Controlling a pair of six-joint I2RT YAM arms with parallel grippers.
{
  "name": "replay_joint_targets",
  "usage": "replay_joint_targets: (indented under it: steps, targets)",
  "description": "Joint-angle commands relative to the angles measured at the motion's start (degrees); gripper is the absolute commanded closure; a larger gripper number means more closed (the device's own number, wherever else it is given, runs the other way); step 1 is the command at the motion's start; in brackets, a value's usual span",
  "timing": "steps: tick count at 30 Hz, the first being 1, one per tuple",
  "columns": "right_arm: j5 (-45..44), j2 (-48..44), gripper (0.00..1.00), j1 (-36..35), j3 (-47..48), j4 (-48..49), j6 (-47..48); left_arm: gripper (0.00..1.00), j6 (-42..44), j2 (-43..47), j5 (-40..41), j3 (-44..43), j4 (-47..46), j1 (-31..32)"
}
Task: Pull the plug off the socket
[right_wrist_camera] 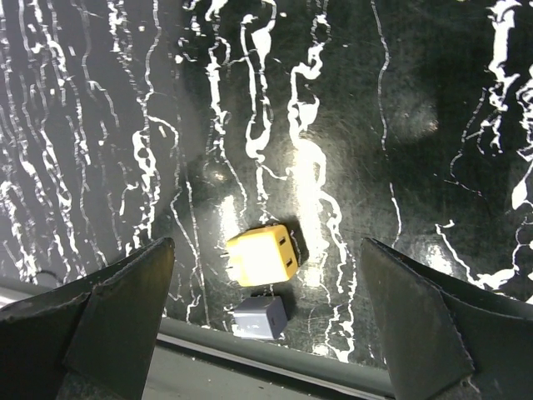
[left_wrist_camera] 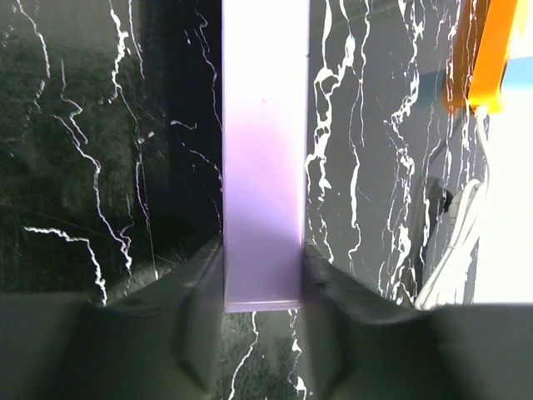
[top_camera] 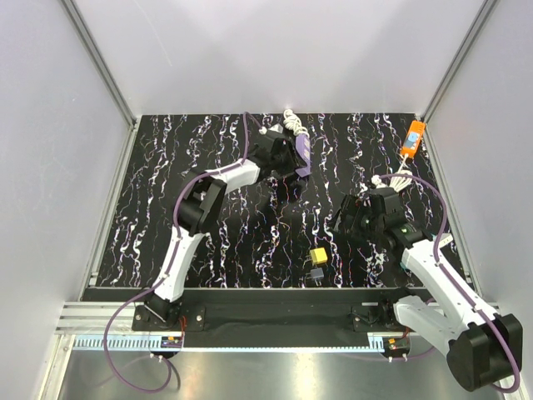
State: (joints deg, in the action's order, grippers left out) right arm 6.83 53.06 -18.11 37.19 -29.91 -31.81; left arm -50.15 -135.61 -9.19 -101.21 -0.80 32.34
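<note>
Left wrist | left gripper [left_wrist_camera: 260, 258] opening around strip [left_wrist_camera: 262, 167] | right gripper [right_wrist_camera: 266, 243] spread wide near plug [right_wrist_camera: 261, 257] | risk: strip slipping out, grip shallow

Overhead view spans the table [top_camera: 250, 242]; both wrist views face it closely.
</note>
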Motion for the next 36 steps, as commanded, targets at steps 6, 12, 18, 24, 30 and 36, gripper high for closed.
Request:
replay_joint_targets:
  steps: [6,12,18,24,30,36]
  targets:
    - [1.96,0.82,0.0,-0.26,3.94,-1.99,-0.35,0.31,4.97,5.35,1.01,0.57,5.45,-0.96]
    - [-0.85,1.96,0.0,-0.26,6.58,-6.47,-2.02,0.14,9.89,17.65,2.25,8.12,6.68,-0.35]
    - [-4.8,-0.23,0.0,-0.26,7.54,-9.81,-2.99,0.11,16.39,32.76,2.77,20.15,7.3,4.12]
    - [-11.13,0.9,0.0,-0.26,10.7,-13.15,-5.63,0.12,17.55,46.39,6.37,36.76,5.46,12.9]
    - [-23.95,7.13,0.0,1.75,17.29,-15.97,-4.84,0.12,12.54,58.86,7.7,52.06,-2.53,20.12]
    - [-22.31,19.79,0.0,16.58,22.92,-7.11,-1.41,0.13,9.9,69.4,7.7,60.77,-3.95,23.12]
